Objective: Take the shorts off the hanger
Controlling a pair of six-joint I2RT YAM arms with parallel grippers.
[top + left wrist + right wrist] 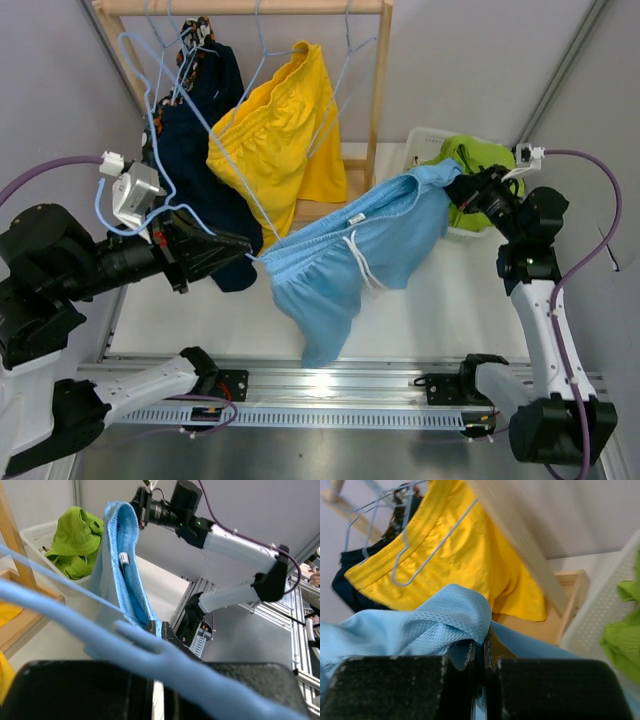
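The light blue shorts hang stretched between both grippers above the table. My left gripper is shut on a pale blue hanger still in one end of their waistband, and the hanger crosses right in front of its fingers. My right gripper is shut on the other end, with fabric bunched over its fingertips. Yellow shorts and dark navy shorts hang on wire hangers on the rack, with a camouflage pair behind them. Lime green shorts lie in the basket.
A wooden rack stands at the back of the table. The white basket sits to its right, close behind my right gripper. Several wire hangers dangle from the top rail. A metal rail runs along the near edge.
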